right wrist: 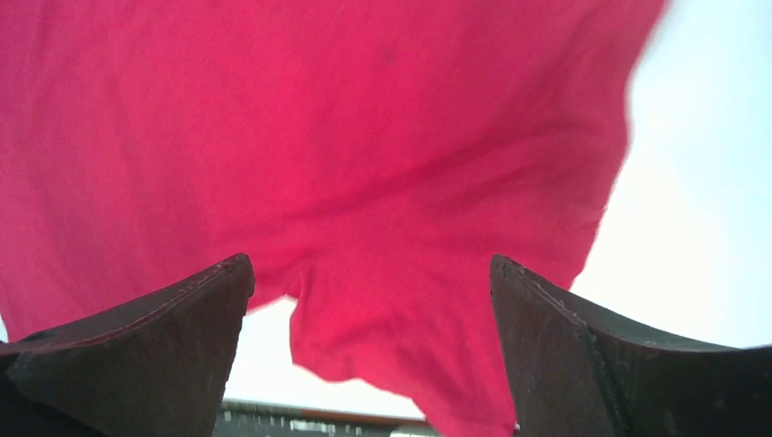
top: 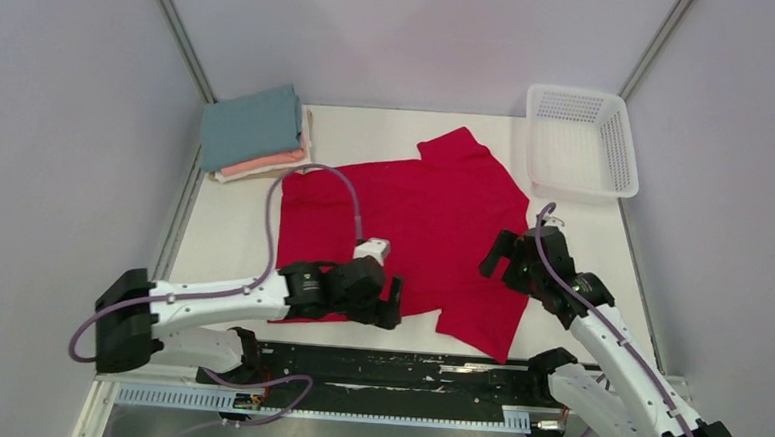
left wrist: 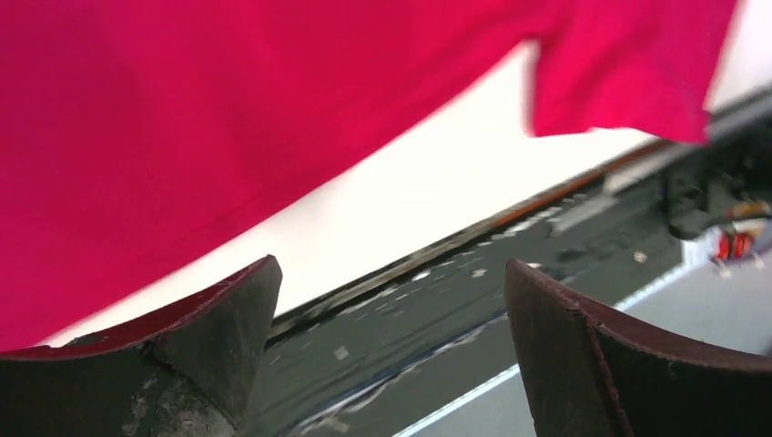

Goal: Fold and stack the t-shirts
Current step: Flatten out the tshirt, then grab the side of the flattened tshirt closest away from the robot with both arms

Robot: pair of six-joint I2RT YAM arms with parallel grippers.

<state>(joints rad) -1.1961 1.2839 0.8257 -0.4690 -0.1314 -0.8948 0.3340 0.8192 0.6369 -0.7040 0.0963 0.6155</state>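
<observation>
- bench point(top: 233, 230): carries every shirt.
- red t-shirt point(top: 423, 220): spread flat at centre, probably so it can be folded.
- folded shirts point(top: 253, 131): stacked far left, teal on top.
- left claw point(top: 393, 304): released, empty, at the near hem.
- right claw point(top: 506, 265): released, empty, above the near-right sleeve.

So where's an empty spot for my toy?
Bare table lies left of the red shirt, in front of the folded stack. A smaller patch sits between stack and white basket. Near the front, left gripper and right gripper crowd the shirt.
</observation>
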